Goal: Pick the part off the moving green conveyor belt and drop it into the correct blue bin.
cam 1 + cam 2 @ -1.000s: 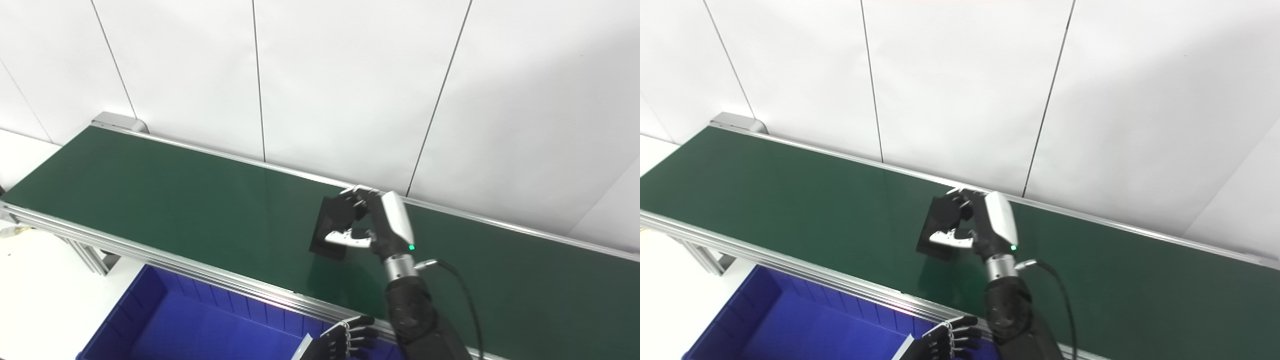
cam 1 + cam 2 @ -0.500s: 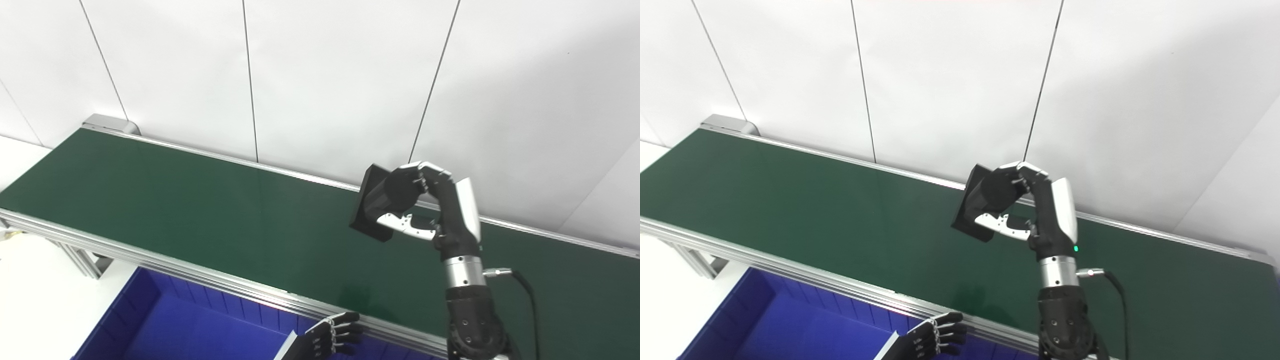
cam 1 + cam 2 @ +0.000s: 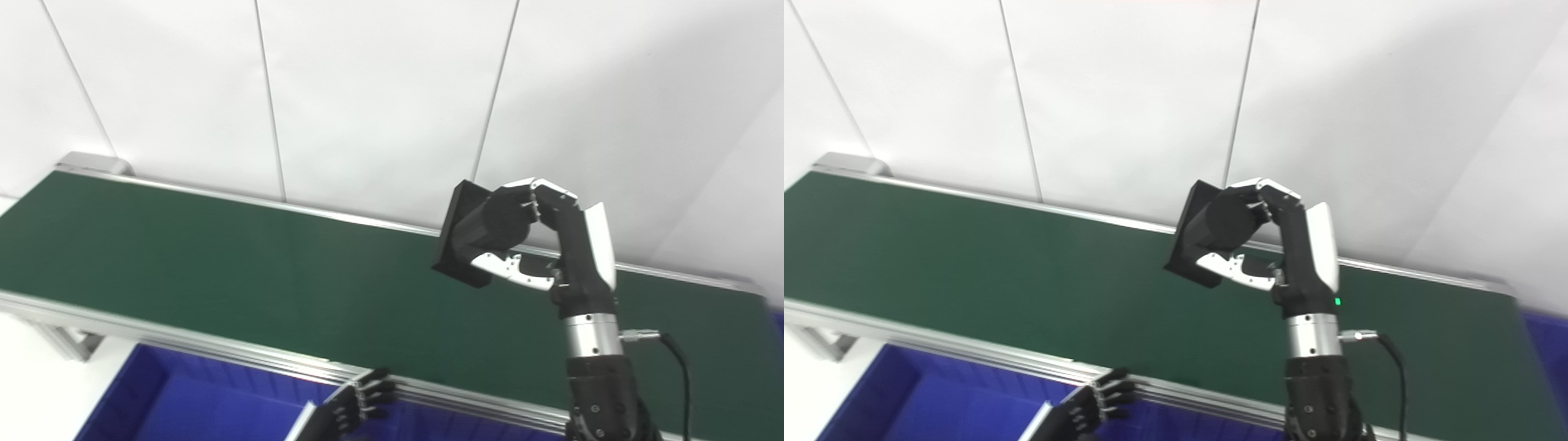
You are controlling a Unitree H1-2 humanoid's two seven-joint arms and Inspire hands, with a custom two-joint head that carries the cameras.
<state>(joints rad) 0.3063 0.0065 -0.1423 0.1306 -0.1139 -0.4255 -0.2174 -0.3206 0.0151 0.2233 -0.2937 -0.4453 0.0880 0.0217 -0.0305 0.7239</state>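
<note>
While the right hand (image 3: pixel 545 239) grips a black part (image 3: pixel 474 233), its fingers curl over the top of the dark body and its thumb presses from below, so the part hangs clear above the green conveyor belt (image 3: pixel 245 275), near the belt's far rail. The part shows a flat square plate on its left with a rounded body behind it, tilted. Below the belt's near rail sits a blue bin (image 3: pixel 202 404). Over that bin, just beside the rail, the left hand (image 3: pixel 352 407) holds nothing, fingers loosely spread. White wall panels (image 3: pixel 367 92) rise behind the belt.
</note>
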